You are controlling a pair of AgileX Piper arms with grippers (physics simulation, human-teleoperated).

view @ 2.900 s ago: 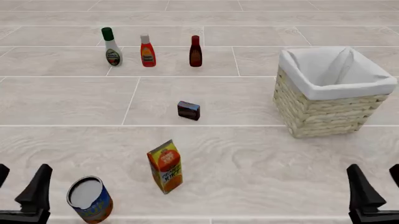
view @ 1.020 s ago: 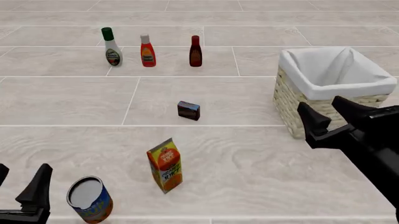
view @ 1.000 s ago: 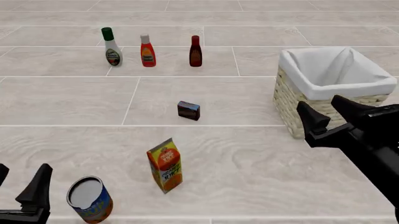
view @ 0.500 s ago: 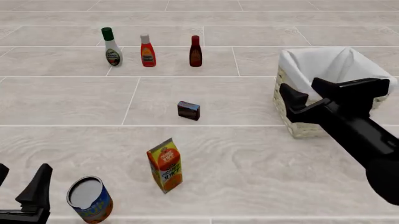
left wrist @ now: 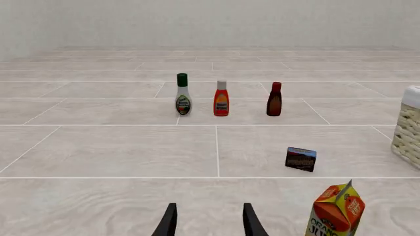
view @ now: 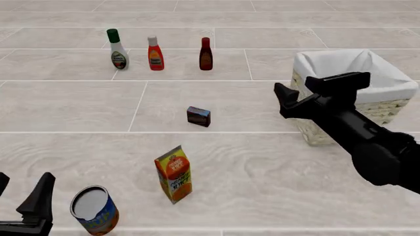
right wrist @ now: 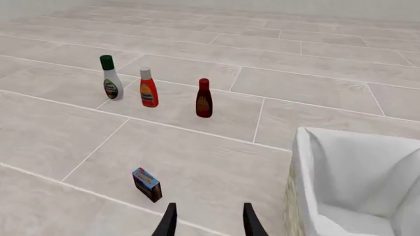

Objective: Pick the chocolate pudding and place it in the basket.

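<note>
In the left wrist view, the left gripper [left wrist: 208, 222] shows two dark fingers set apart with nothing between them, low over the pale tiled table [left wrist: 118, 152]. Ahead of it the small dark brown rectangular chocolate pudding box [left wrist: 300, 159] stands on the table, with the orange juice carton [left wrist: 335, 211] nearer the camera and a slice of the pale woven wicker basket [left wrist: 409, 129] at the frame's edge; further back stand a white bottle with a green cap [left wrist: 183, 95], a red bottle with a white cap [left wrist: 221, 99] and a dark red-brown bottle [left wrist: 274, 99] in a row. In the front view, the right gripper [view: 314, 91] hangs above the table in front of the basket's [view: 328, 129] left side, its fingers spread and empty, well apart from the pudding box [view: 198, 116], which sits near the table's middle. The carton [view: 174, 174] stands nearer the arms, beside an open tin can with a blue and orange label [view: 94, 210], and the left gripper [view: 23, 204] rests at the lower left corner. In the right wrist view, the right gripper's [right wrist: 208, 222] fingers stand apart over bare table, with the pudding box [right wrist: 147, 184] just beyond them to one side and the white cloth lining [right wrist: 357, 182] of the basket on the other; the three bottles stand far behind.
</note>
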